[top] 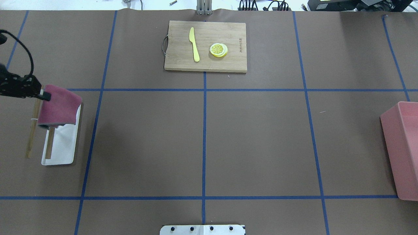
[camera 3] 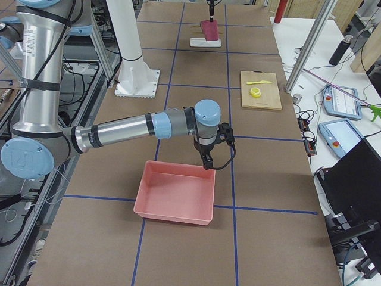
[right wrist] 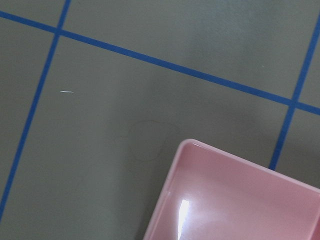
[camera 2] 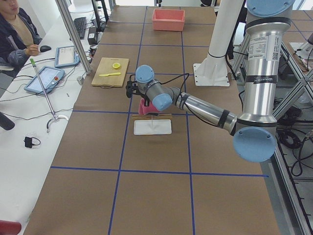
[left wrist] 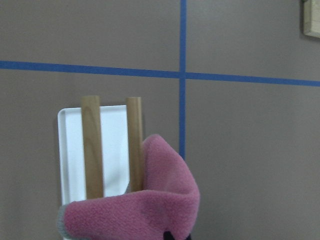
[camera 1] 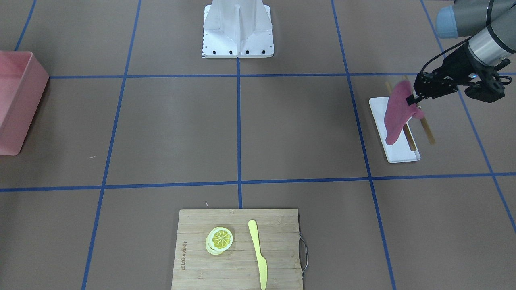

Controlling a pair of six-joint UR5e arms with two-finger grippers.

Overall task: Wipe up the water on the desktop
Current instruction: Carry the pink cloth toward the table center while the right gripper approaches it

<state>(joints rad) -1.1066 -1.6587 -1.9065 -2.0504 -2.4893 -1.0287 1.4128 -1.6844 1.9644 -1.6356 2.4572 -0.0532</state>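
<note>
The brown desktop (camera 1: 298, 129) is crossed by blue tape lines. My left gripper (camera 1: 413, 98) is shut on the top edge of a pink fleece cloth (camera 1: 397, 112), which hangs above the small white tray (camera 1: 399, 155). The gripper (top: 45, 95) and cloth (top: 58, 106) also show at the left edge of the overhead view, and the cloth fills the bottom of the left wrist view (left wrist: 150, 205). My right gripper (camera 3: 208, 164) shows only in the exterior right view, above the pink bin's far edge; it is open. A faint roundish outline (right wrist: 147, 140) lies on the desktop beside the bin.
Two wooden sticks (top: 31, 140) are held up above the tray. A pink bin (top: 403, 147) stands at the table's right side. A bamboo cutting board (top: 205, 62) with a yellow knife (top: 195, 40) and lemon slices (top: 218, 50) is at the far middle. The arms' white base (camera 1: 238, 30) is near.
</note>
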